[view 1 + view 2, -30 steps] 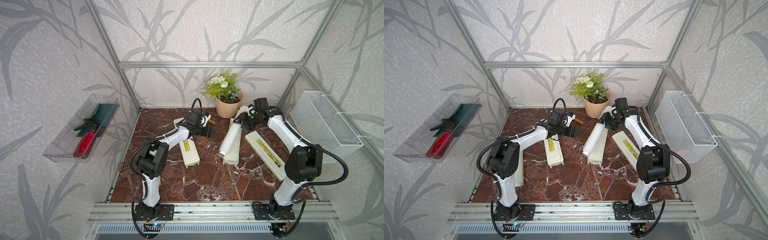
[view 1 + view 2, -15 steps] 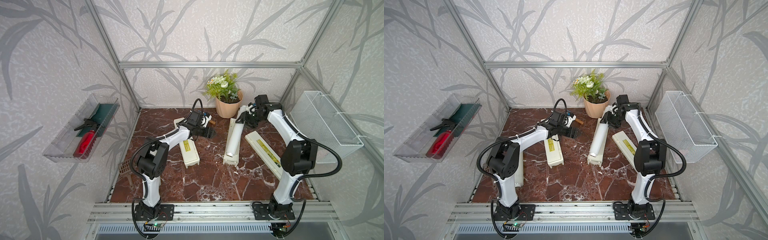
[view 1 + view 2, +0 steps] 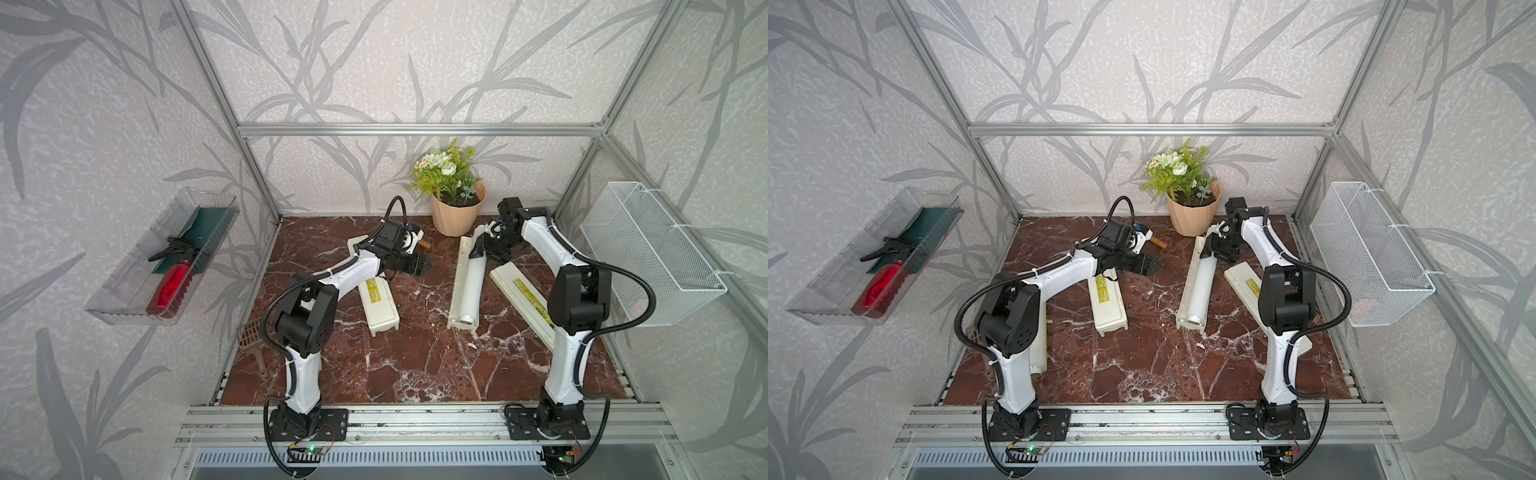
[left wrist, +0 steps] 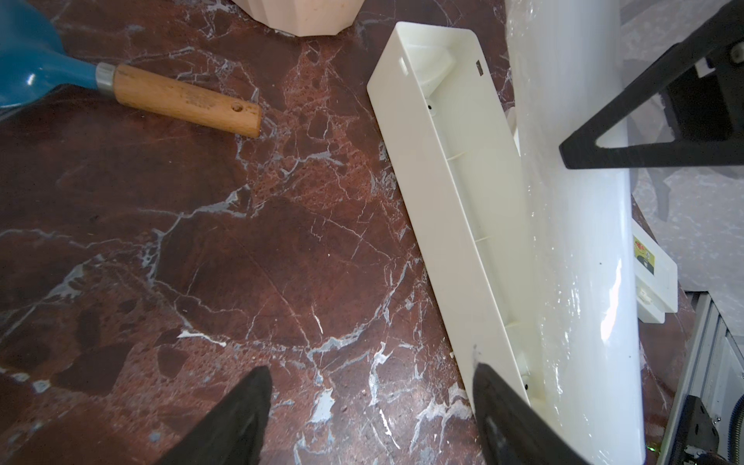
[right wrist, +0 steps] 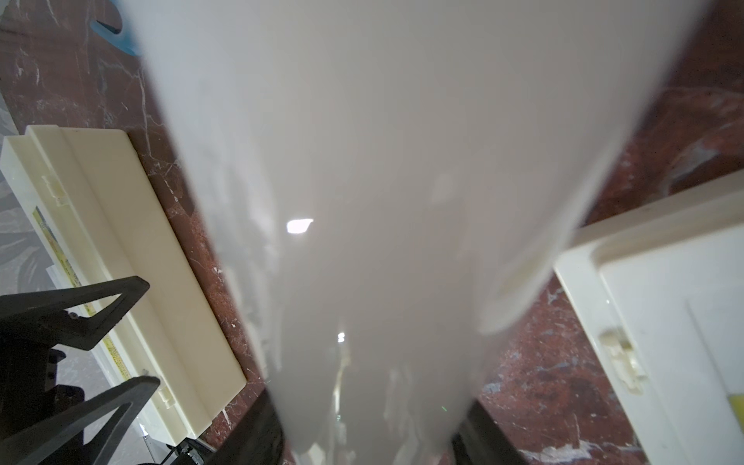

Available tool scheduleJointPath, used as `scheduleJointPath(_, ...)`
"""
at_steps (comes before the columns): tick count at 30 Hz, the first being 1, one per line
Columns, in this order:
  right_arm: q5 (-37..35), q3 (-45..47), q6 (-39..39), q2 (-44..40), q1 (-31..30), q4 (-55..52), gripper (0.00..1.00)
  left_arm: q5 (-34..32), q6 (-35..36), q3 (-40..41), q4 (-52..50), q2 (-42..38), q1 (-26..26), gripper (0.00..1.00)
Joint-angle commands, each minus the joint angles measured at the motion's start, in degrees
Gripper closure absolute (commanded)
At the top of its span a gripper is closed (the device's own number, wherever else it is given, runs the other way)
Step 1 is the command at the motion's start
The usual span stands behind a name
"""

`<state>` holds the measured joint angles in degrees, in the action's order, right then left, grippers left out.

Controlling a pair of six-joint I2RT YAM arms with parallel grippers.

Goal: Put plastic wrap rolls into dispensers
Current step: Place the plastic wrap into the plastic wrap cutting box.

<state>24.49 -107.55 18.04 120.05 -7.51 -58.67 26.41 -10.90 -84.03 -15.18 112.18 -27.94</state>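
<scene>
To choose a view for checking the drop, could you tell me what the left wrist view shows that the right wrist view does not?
Only the left wrist view: the empty inside of the open dispenser, the base of the pot, and a wooden handle. Only the right wrist view: the left closed dispenser with its yellow label strip. Both: the roll, gripped by the right tool, and the marble table.

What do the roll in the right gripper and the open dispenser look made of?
Roll: likely wound plastic film, glossy translucent white, with wrinkled highlights on its surface. Open dispenser: probably moulded plastic, smooth cream, thin walls with small ribs inside.
</scene>
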Motion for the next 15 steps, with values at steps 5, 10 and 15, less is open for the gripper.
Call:
scheduleJointPath(5,-4.06,-6.88,-3.38,4.15,-2.88,-6.32,0.95,-0.91,1.02,-2.19,-1.94,1.55,0.18,0.21)
scheduleJointPath(10,-6.36,-8.95,-2.98,7.21,-3.30,-8.40,0.95,-1.19,0.98,-2.19,-2.31,1.73,0.27,0.21)
scheduleJointPath(15,-9.24,-7.75,-1.32,7.80,-3.48,-8.14,0.88,-1.19,1.06,-2.19,-2.54,1.77,0.26,0.21)
